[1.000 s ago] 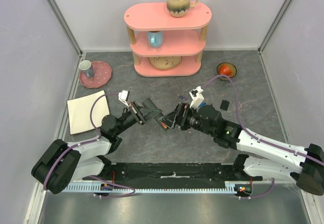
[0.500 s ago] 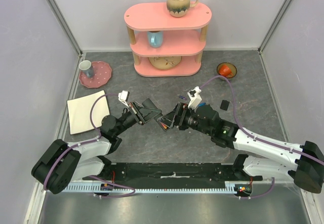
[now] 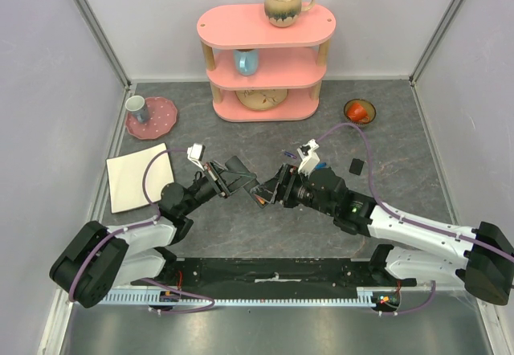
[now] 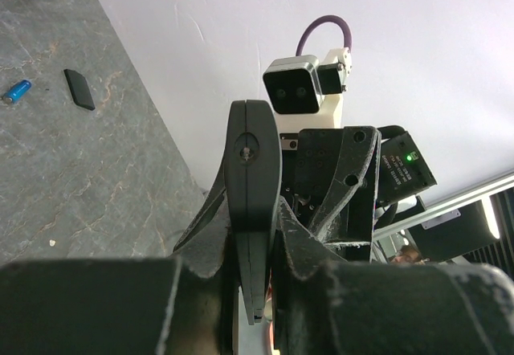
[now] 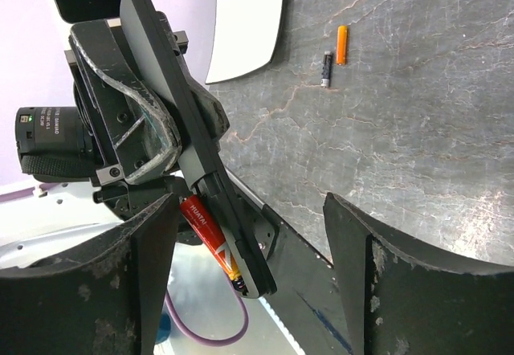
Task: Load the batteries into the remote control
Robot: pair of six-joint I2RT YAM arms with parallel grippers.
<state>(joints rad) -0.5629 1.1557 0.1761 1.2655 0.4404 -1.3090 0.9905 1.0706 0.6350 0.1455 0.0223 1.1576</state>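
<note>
- Grey stone-patterned table [image 3: 241, 234] between lilac walls, seen from above: the left gripper [image 3: 227, 177] was clamped on the remote control [image 3: 241, 180], raised over the table's middle. Its long axis pointed at the right gripper [image 3: 271, 189], just beside its free end.
- Left wrist view: the remote control [image 4: 254, 186] stood edge-on between the pressed fingers; a blue battery [image 4: 16, 91] lay on the table.
- Right wrist view: the right gripper [image 5: 250, 210] was spread and empty, facing the remote control [image 5: 193, 138]. A red battery [image 5: 207, 234] lay along it, seemingly in its compartment. An orange battery [image 5: 341, 44] and a dark battery [image 5: 327, 68] lay on the table, well apart from it.
</note>
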